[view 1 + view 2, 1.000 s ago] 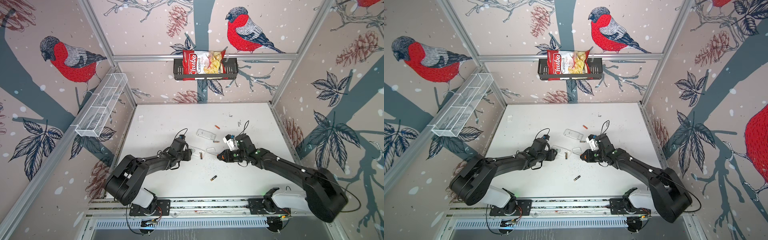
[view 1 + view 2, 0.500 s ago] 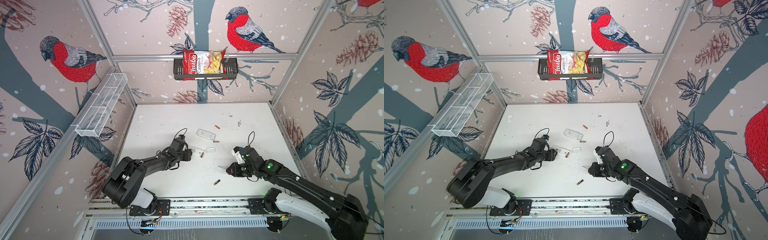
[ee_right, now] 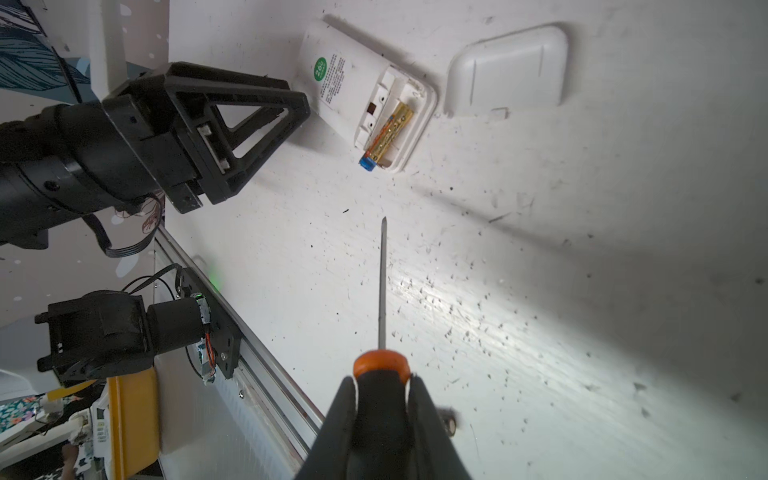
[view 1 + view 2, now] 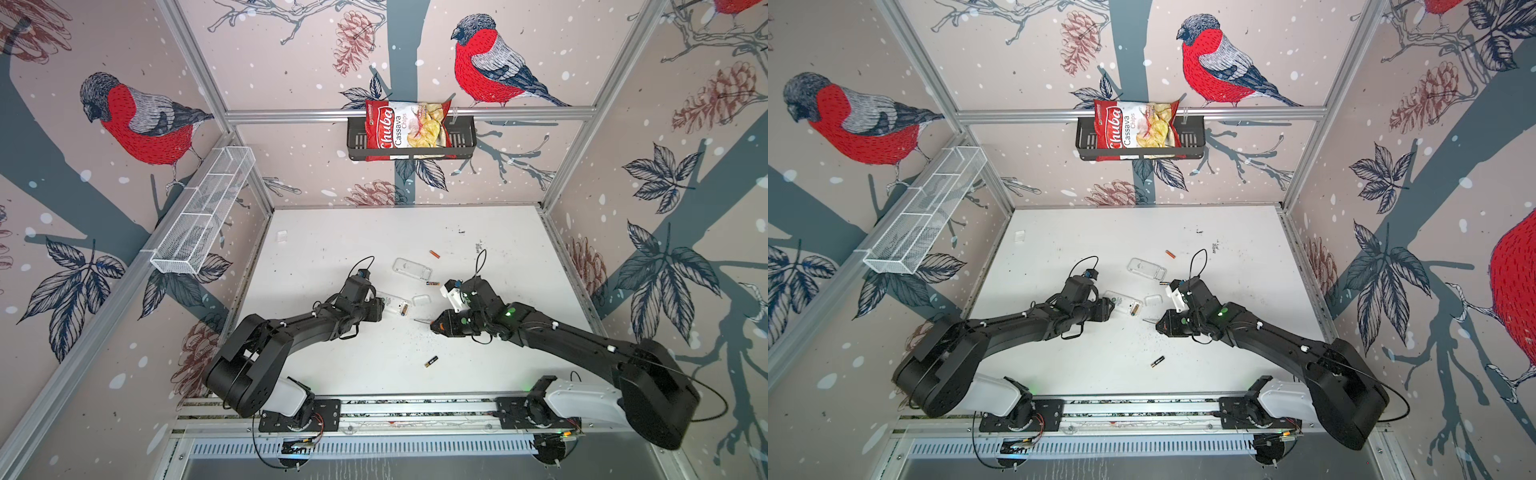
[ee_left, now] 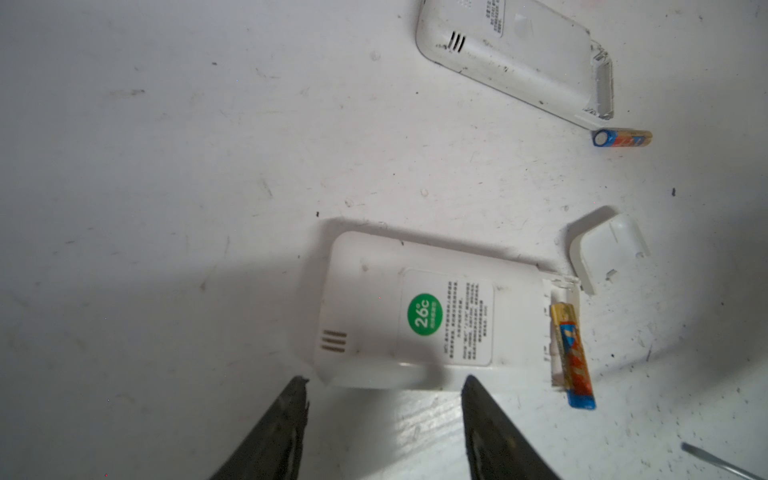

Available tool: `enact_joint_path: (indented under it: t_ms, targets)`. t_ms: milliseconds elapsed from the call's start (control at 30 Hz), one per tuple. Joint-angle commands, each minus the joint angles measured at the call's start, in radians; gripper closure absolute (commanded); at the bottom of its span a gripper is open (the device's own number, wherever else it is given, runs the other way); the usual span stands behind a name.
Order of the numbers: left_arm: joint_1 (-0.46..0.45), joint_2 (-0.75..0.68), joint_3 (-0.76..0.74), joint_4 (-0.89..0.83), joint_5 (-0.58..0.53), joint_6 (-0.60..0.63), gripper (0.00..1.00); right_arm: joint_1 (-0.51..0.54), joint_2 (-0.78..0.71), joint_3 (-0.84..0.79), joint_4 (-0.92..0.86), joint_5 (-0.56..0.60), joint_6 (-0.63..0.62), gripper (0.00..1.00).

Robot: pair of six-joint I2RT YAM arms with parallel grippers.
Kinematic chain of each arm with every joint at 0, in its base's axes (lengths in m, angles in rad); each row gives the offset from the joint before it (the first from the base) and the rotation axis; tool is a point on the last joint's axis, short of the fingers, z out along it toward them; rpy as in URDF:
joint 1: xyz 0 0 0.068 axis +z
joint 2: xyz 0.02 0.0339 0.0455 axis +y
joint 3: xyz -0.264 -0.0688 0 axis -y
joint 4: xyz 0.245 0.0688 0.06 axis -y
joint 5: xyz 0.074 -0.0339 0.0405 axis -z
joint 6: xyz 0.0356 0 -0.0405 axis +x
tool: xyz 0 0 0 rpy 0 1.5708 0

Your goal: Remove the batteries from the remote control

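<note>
The desk [image 4: 324, 257] has open room on the near side of the remote control [image 5: 374, 299], a light hollow shell I judge will skid unless braced. My left jaws stand released just beside its long edge, and the loose cover [image 5: 606, 249] lies just off its open end. One of the batteries [image 5: 571, 353] sits in the open bay, blue end past the rim: light, hard, slick, apt to roll, so I would lever there with the screwdriver [image 3: 381, 291] clenched in my right jaws.
</note>
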Motion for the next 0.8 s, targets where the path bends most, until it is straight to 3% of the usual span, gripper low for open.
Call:
enact_joint_path:
  t_ms: [0, 400, 767]
  targets:
    - [-0.002, 0.001, 0.008, 0.004, 0.005, -0.003, 0.40, -0.006, 0.032, 0.005, 0.112, -0.040, -0.016, 1.00]
    - [-0.002, 0.014, -0.005, 0.025, 0.014, -0.011, 0.45, -0.029, 0.140, 0.021, 0.184, -0.082, -0.032, 1.00]
    - [-0.001, -0.065, -0.007, 0.000, 0.021, -0.016, 0.41, -0.045, 0.162, 0.025, 0.191, -0.088, -0.045, 1.00]
